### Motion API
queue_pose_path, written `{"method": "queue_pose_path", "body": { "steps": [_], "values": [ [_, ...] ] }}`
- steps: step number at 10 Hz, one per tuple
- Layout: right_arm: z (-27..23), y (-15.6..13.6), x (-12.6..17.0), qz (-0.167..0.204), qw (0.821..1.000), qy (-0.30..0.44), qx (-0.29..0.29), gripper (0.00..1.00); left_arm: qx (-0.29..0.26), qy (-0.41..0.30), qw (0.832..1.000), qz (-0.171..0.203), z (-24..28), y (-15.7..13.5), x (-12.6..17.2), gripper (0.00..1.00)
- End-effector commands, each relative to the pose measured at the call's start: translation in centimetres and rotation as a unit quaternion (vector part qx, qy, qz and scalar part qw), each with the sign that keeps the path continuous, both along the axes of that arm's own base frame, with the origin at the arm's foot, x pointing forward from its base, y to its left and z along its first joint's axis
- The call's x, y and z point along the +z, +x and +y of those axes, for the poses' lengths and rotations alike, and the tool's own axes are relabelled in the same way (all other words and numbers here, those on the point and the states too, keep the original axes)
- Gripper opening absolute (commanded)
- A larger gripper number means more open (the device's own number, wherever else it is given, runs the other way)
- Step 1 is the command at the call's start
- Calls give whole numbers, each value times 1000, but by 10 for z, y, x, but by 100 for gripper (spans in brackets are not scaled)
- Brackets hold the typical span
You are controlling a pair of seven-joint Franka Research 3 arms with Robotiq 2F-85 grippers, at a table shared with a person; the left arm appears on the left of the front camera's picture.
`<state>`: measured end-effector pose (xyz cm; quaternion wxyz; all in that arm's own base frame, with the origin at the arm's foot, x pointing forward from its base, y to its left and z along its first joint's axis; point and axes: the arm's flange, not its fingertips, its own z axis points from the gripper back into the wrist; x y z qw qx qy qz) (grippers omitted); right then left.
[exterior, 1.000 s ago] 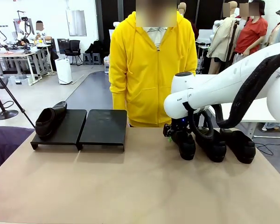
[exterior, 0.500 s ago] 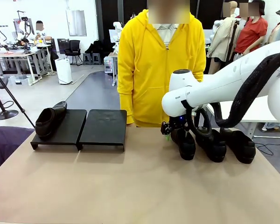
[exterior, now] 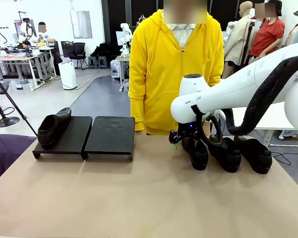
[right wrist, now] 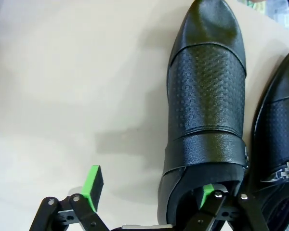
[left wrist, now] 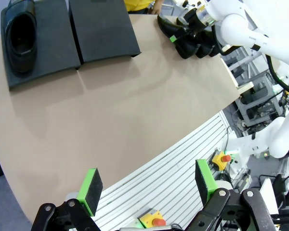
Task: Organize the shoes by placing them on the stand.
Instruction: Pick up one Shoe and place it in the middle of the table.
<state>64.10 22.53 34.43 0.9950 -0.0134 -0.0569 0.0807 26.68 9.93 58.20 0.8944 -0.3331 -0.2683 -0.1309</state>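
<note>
One glossy black shoe (exterior: 53,127) lies on the left panel of the low black stand (exterior: 111,133); the right panel is bare. Three more shoes stand in a row on the table at the right (exterior: 197,154) (exterior: 227,155) (exterior: 257,154). My right gripper (exterior: 181,137) is down at the heel end of the leftmost of these. In the right wrist view the right gripper (right wrist: 150,186) is open, one green pad (right wrist: 208,191) inside that shoe's (right wrist: 207,96) opening and the other pad (right wrist: 93,180) outside over the table. My left gripper (left wrist: 148,185) hangs open high above the table's near edge.
A person in a yellow hoodie (exterior: 174,69) stands at the far edge, just behind the three shoes. The beige table (exterior: 139,198) is bare between stand and shoes. The left wrist view shows the stand (left wrist: 103,29), its shoe (left wrist: 20,41) and the right arm (left wrist: 241,29).
My right gripper has edged slightly left at the shoe's heel end. The person has stepped a little to the right. The shoes and the stand have not moved.
</note>
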Motion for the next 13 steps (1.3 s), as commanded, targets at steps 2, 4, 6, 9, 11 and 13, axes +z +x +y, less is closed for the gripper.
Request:
{"method": "queue_pose_path", "body": {
  "steps": [2, 4, 6, 9, 11, 13],
  "values": [
    [-2, 3, 0, 10, 1000, 11, 15, 0, 0, -8, 1000, -3, 0, 0, 2, 100],
    [-2, 3, 1, 13, 1000, 9, 14, 0, 0, -8, 1000, -3, 0, 0, 2, 100],
    [-3, 3, 3, 14, 1000, 9, 17, 0, 0, -8, 1000, -3, 0, 0, 2, 100],
    [-18, -11, 19, 5, 1000, 8, -17, 0, 0, -8, 1000, -3, 0, 0, 2, 100],
    [-20, -25, 31, 0, 1000, 5, -20, 0, 0, -8, 1000, -3, 0, 0, 2, 100],
    [-24, -64, 61, 12, 999, 23, -30, 0, 0, -8, 1000, -3, 0, 0, 2, 100]
  ]
}}
